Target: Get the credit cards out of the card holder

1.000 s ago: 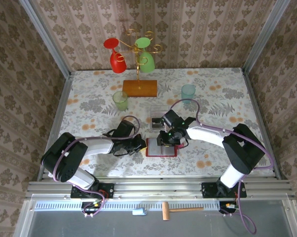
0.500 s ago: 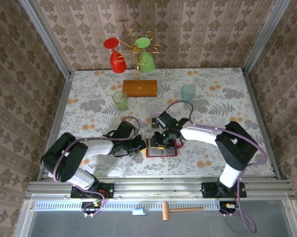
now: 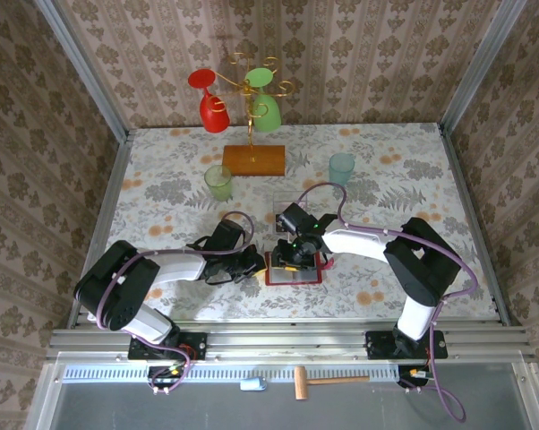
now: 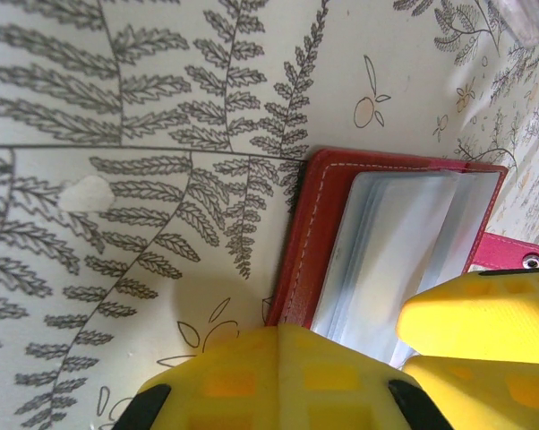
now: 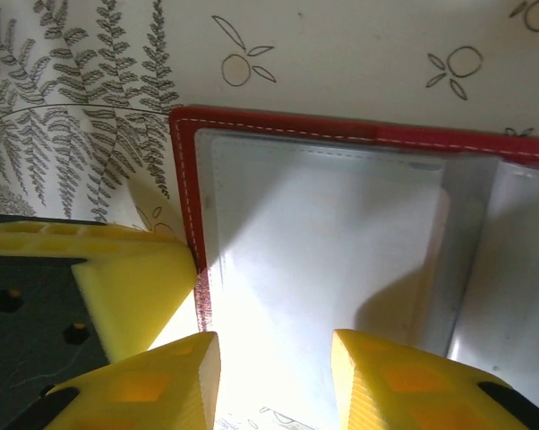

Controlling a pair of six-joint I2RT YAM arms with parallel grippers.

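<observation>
while closed left jaws touch the open card holder [image 5: 323,215], open right jaws hang over its pockets.

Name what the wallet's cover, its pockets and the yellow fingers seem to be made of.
Cover: red leather or imitation, matte, with pale stitching along the edge.
Pockets: frosted, soft-looking plastic, glossy and catching glare.
Fingers: yellow and matte, with a moulded square grid. Plastic or rubber, hard to tell.
</observation>
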